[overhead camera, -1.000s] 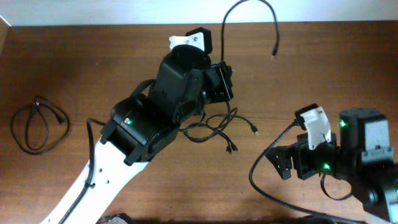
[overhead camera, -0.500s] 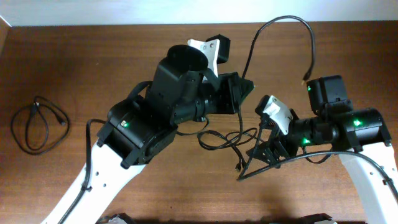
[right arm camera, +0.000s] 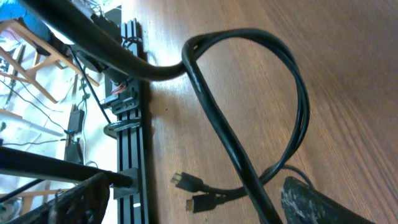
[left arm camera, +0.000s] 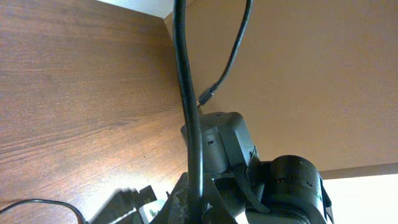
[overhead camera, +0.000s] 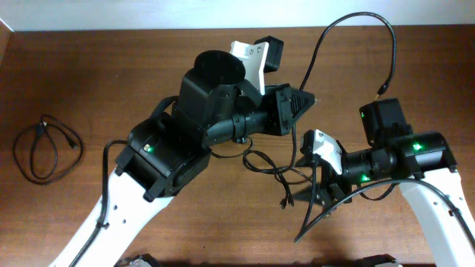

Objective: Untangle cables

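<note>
Overhead cam looks straight down on the tabletop [overhead camera: 74, 89] from well up, whole workspace in frame. Left wrist cam sits tight behind its pincer [left arm camera: 194, 208], aimed along the raised cable [left arm camera: 186, 112] toward the right arm [left arm camera: 233, 146] and the wall [left arm camera: 311, 74]; overhead shares that cable and arm. Right wrist cam looks slantwise from well above the tabletop, sharing the cable loop [right arm camera: 249, 106] and plug ends [right arm camera: 193, 193] with overhead.
</note>
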You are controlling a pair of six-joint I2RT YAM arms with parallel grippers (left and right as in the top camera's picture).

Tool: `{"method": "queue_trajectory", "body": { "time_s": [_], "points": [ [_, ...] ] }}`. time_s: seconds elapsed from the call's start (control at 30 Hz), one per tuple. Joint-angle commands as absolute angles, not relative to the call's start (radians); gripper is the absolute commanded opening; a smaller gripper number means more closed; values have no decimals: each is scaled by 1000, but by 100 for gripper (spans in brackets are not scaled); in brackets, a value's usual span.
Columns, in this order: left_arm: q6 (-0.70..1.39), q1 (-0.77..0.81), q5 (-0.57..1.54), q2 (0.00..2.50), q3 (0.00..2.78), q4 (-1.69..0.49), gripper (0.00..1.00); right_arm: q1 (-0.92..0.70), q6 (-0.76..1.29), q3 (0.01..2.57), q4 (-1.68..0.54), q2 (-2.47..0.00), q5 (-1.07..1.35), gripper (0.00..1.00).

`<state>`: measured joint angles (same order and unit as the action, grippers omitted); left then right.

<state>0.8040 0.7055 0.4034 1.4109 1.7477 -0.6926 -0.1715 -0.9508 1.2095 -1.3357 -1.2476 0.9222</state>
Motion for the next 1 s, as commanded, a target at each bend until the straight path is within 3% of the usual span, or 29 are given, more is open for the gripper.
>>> {"method": "queue_trajectory", "body": {
  "time_s": [0.0,0.03,0.2,0.53,0.8,0.97],
  "points": [
    [798,709,393,1384,1766,-686,0,-170,-964,1205,-1354,-1247,958,42],
    [797,709,392,1384,1766,-691,0,-170,-961,1205,-1366,-1247,959,24],
    [790,709,368,1385,1766,-731,0,-170,-884,1205,-1407,-1247,958,4],
    [791,709,-49,1385,1766,-1051,0,-168,-640,1206,-1353,-1247,929,4],
    [791,709,-327,1385,1766,-1251,0,-168,-165,1206,-1187,-1247,562,4],
    [791,706,-521,1385,1766,-1305,0,-138,-110,1213,-1181,-1247,522,4]
  ]
}}
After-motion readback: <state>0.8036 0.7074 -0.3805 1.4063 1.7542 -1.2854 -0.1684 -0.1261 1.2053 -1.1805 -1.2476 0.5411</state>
